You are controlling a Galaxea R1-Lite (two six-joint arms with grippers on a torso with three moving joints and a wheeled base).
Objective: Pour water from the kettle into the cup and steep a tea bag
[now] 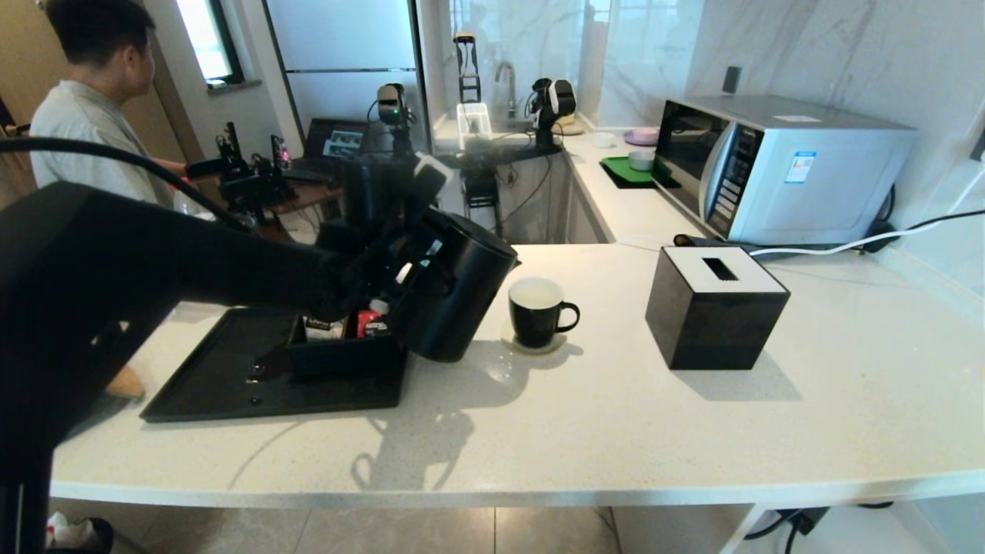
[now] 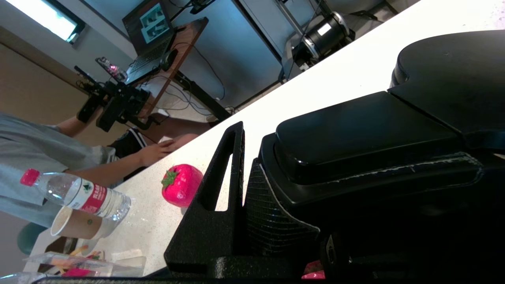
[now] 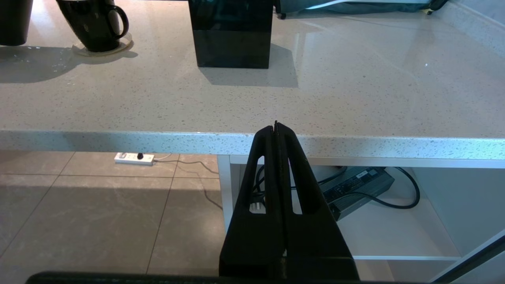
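Note:
The matte black kettle [image 1: 454, 300] leans with its top toward the cup [image 1: 536, 312], its spout just left of the cup's rim. My left gripper [image 1: 400, 265] is shut on the kettle's loop handle [image 2: 355, 134]; one finger [image 2: 221, 185] shows beside the handle and the other is hidden behind it. The cup, a small black mug with a white inside, stands on a pale coaster [image 1: 539, 345], and it also shows in the right wrist view [image 3: 96, 23]. My right gripper [image 3: 275, 125] is shut and empty, low in front of the counter's edge. The tea bag is in the black box on the tray.
A black tray [image 1: 231, 377] holds a black box [image 1: 346, 355] of sachets just left of the kettle. A black tissue box [image 1: 716, 308] stands right of the cup, with a microwave [image 1: 777, 165] behind it. A red strawberry [image 2: 181, 185] lies on the counter. A person sits at the far left.

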